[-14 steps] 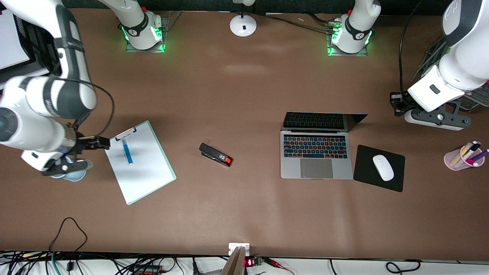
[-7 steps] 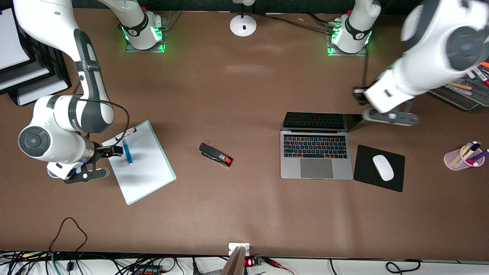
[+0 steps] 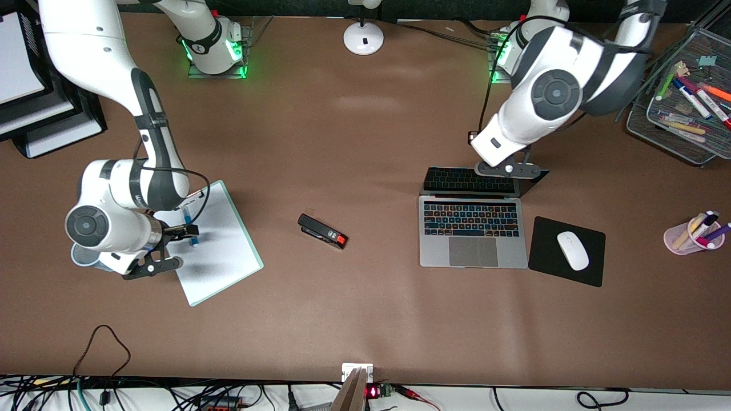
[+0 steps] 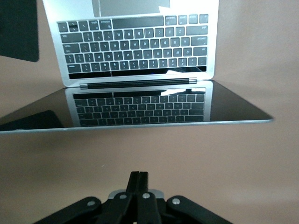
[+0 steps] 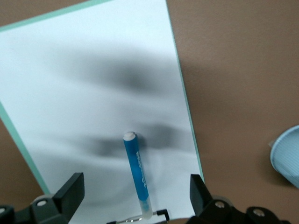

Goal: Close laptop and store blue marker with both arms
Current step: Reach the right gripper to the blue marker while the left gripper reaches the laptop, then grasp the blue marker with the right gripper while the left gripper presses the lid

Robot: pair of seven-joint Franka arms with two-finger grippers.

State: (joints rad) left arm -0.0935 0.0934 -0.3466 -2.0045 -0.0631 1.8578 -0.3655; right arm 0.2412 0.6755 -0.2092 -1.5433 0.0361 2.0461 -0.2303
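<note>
In the front view, the laptop (image 3: 473, 220) is seen open on the table (image 3: 365, 319), with a mouse pad (image 3: 545, 268) and white mouse (image 3: 573, 250) beside it toward the left arm's end, and a stapler (image 3: 322, 230) lying between it and the clipboard (image 3: 220, 251). The blue marker (image 3: 190, 225) is laid on the clipboard, partly hidden by the right arm; a pale cup (image 3: 83, 258) sits just beside that arm's wrist. A pen cup (image 3: 688, 237) and a wire tray (image 3: 674, 123) of markers are placed at the left arm's end. The left gripper (image 3: 473, 137) is held over the table just past the laptop's screen edge, whereas half a second ago it was nearer the screen's corner toward the left arm's end; the right gripper (image 3: 191, 231) has been brought over the marker from the clipboard's edge. In the left wrist view, the left gripper (image 4: 138, 179) is shown with its fingers pressed together, holding nothing, the screen (image 4: 140, 105) tilted well back before it. In the right wrist view, the right gripper (image 5: 135, 189) is shown spread wide with the marker (image 5: 136, 175) lying between its fingers, untouched, on the white sheet.
</note>
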